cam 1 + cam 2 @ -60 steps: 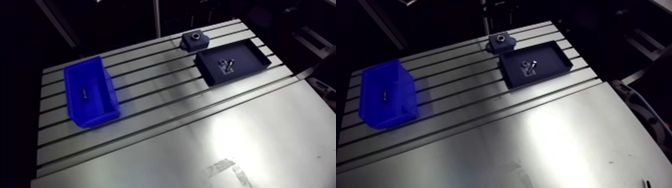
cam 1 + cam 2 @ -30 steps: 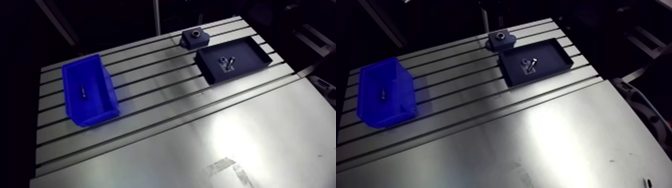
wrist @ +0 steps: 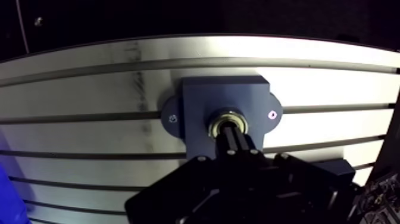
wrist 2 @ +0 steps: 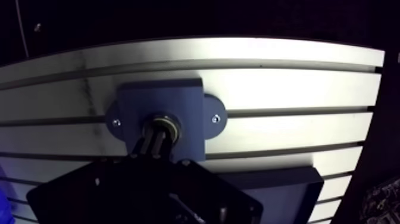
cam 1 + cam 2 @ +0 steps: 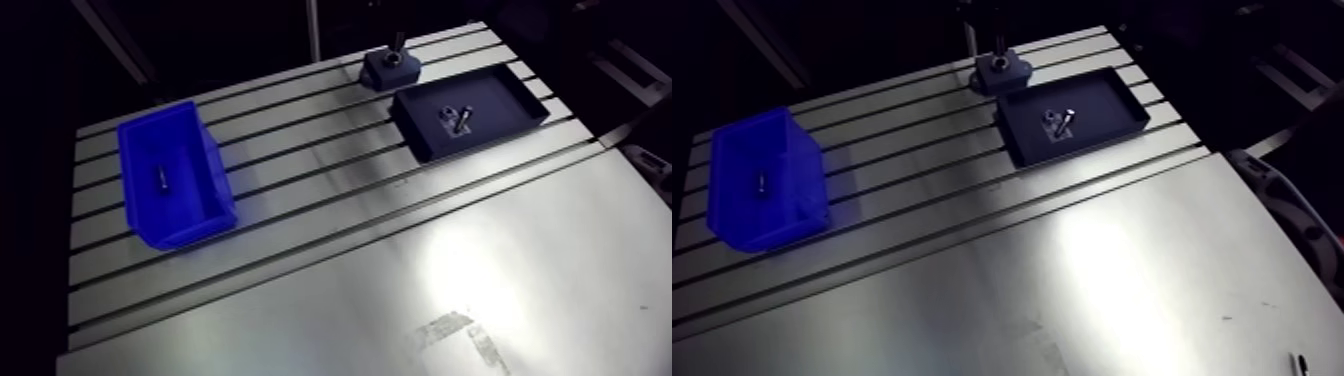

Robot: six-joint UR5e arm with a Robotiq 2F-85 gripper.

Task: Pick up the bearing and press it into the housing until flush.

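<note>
Closed gripper (image 3: pixel 233 136) atop shiny ring bearing (image 3: pixel 227 114) in matte housing (image 3: pixel 202 96)

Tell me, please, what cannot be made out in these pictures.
Whether the bearing sits flush in the housing: wrist view, the hand covers its middle; arm view, too small.
Item in the blue bin: arm view, too small.
Pieces in the dark tray: arm view, too small.

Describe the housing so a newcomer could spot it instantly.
On the slotted table, find the flat dark tray near the far edge. Just beyond it sits the housing, a small dark block; unlike the tray or the blue bin, it has a metal ring in its top.
</note>
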